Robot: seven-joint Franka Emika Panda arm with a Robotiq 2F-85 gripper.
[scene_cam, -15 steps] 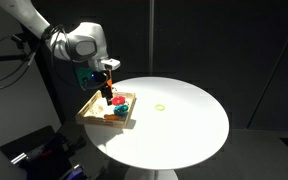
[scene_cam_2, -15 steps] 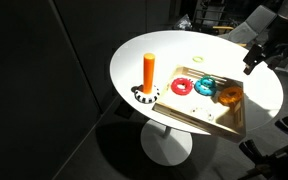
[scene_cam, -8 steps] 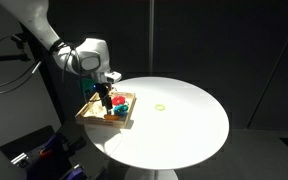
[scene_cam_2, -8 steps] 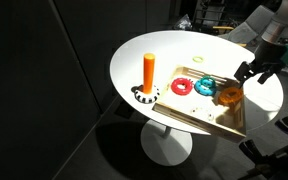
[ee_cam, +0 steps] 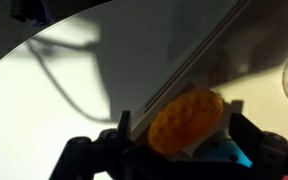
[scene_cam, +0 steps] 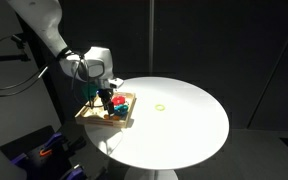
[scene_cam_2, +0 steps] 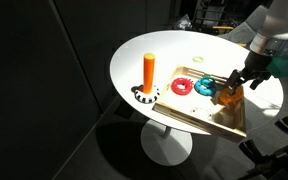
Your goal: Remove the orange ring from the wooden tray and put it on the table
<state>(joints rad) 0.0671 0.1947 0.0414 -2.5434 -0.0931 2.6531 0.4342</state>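
The orange ring (scene_cam_2: 228,96) lies in the wooden tray (scene_cam_2: 197,118), near the corner far from the upright orange peg (scene_cam_2: 149,70). The tray sits at the edge of the round white table (scene_cam_2: 152,44). My gripper (scene_cam_2: 240,84) is low over the tray, open, with a finger on each side of the orange ring. In the wrist view the orange ring (ee_cam: 185,120) lies between the two dark fingers (ee_cam: 184,135), just inside the tray rim (ee_cam: 184,70). In an exterior view the gripper (scene_cam: 106,101) hides part of the ring in the tray (scene_cam: 104,122).
A red ring (scene_cam_2: 180,87) and a teal ring (scene_cam_2: 205,86) lie in the tray beside the orange one. A black-and-white ring (scene_cam_2: 146,96) sits at the peg's base. A thin pale yellow-green ring (scene_cam: 160,106) lies on the table (scene_cam: 189,125).
The gripper has come down from above the table's edge to the tray and now straddles the orange ring. The rings have not moved.
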